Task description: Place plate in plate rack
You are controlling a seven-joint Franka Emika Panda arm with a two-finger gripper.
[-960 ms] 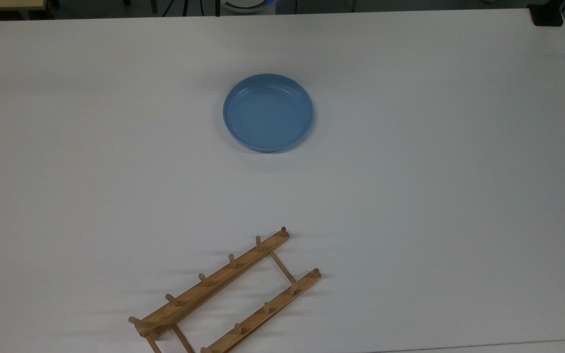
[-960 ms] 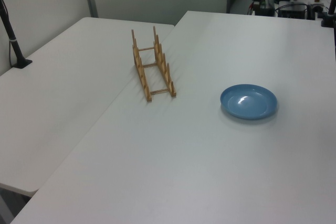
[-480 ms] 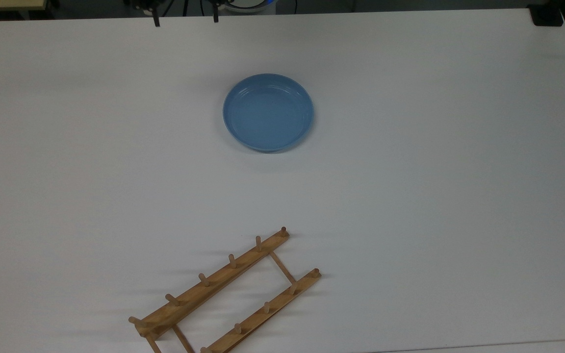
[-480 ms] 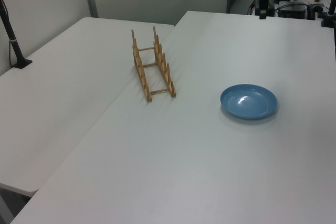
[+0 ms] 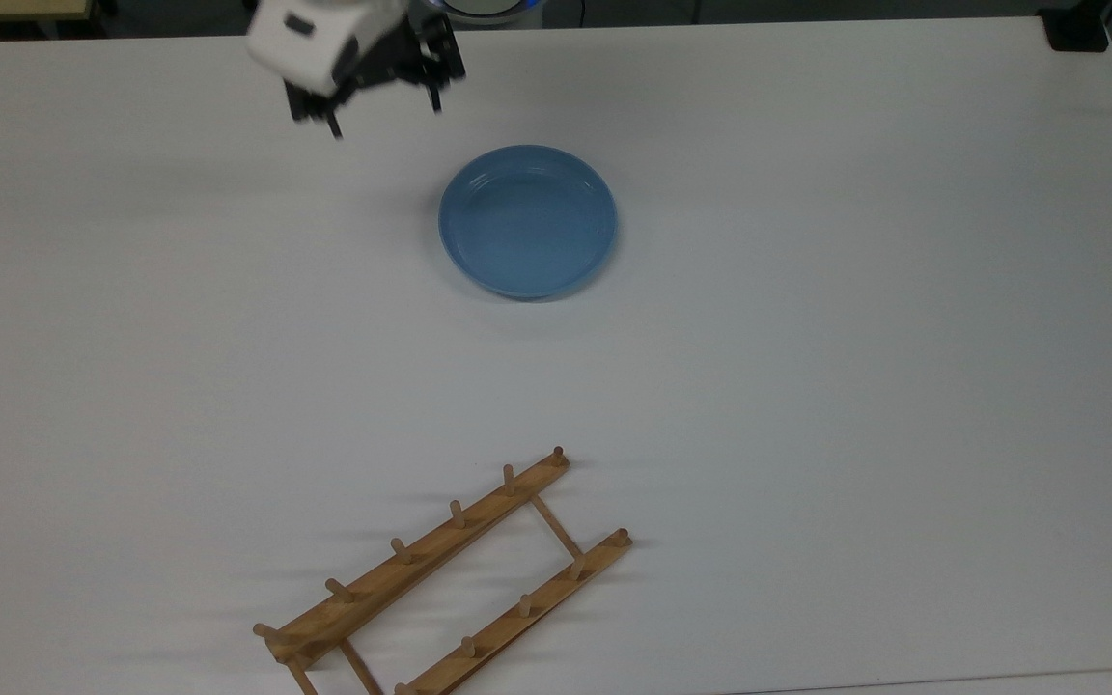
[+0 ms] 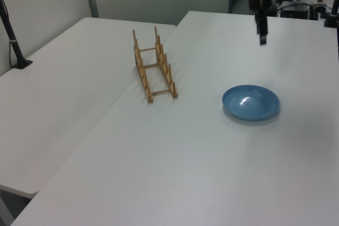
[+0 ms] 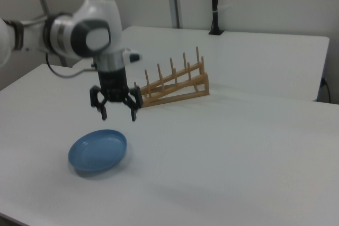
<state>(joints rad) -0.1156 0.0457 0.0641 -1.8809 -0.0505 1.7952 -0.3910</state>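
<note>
The gripper (image 7: 117, 110) is held above the table (image 5: 807, 386) with fingers spread apart, nothing between them. The plate (image 5: 528, 221) lies flat just beside it, untouched. The rack (image 5: 445, 577) stands well apart, with bare tabletop between.

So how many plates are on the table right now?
1. The light-blue plate lies flat on the white table, apart from the wooden plate rack, whose slots hold nothing. The open pincer hovers above the table near the plate, holding nothing.

White arm (image 7: 79, 33), black jaws.
</note>
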